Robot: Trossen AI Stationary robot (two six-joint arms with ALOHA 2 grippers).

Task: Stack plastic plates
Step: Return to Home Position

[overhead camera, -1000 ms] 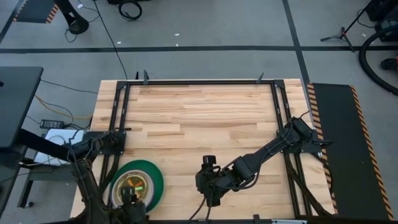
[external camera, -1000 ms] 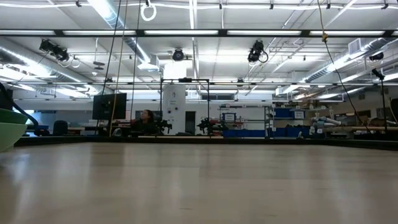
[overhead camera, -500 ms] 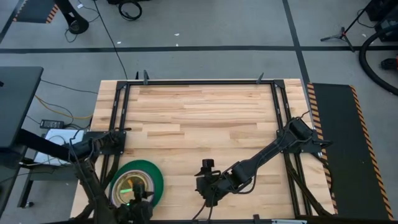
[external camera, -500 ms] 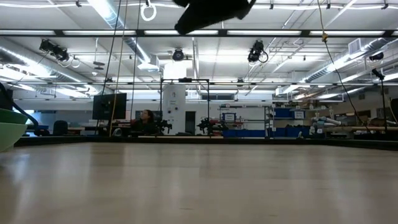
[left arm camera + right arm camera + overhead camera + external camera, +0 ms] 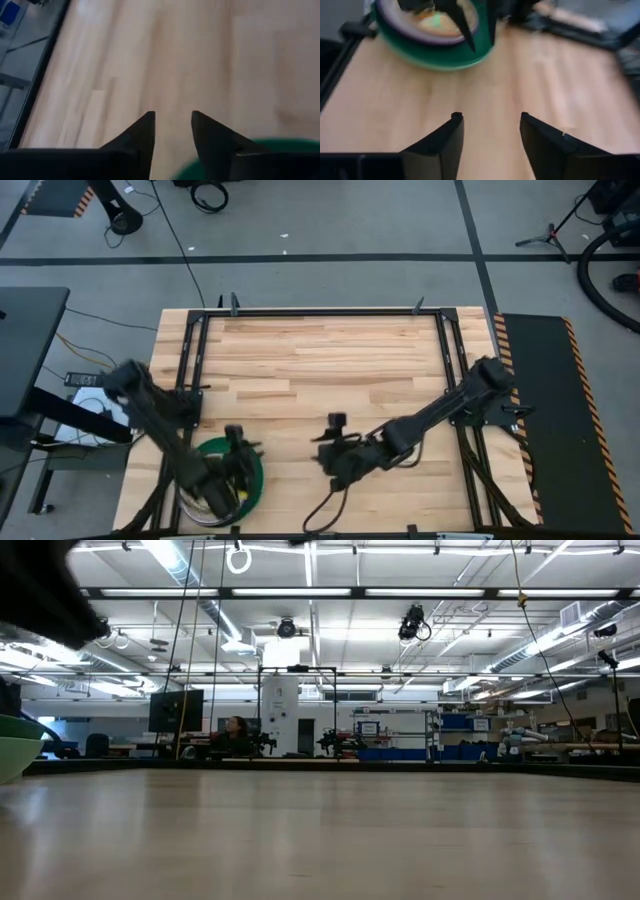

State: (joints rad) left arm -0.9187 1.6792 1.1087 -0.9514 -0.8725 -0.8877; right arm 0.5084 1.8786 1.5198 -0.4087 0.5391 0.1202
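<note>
The plastic plates lie in one stack [image 5: 222, 478] at the table's near left. A large dark green plate [image 5: 435, 55] is at the bottom, with purple, orange and lime ones on it. The low view shows only a green edge of the stack [image 5: 14, 745] at its left border. My left gripper [image 5: 243, 452] hangs open over the stack's far right rim. Its fingertips [image 5: 172, 116] stand above bare wood just past the green rim [image 5: 280, 150]. My right gripper [image 5: 489, 116] is open over bare wood to the right of the stack, pointing toward it [image 5: 322, 448].
A black metal frame [image 5: 320, 312] runs round the wooden table. Bare wood [image 5: 330, 370] fills the middle and far part. A black mat with striped edges [image 5: 555, 420] lies on the right. A person sits far back in the room [image 5: 236, 730].
My left arm has swung up from the table's near edge and across the stack, toward the far right; its gripper now hangs over the stack's far right rim. My right gripper has shifted a little toward the far edge and turned toward the stack. The plates have stayed put.
</note>
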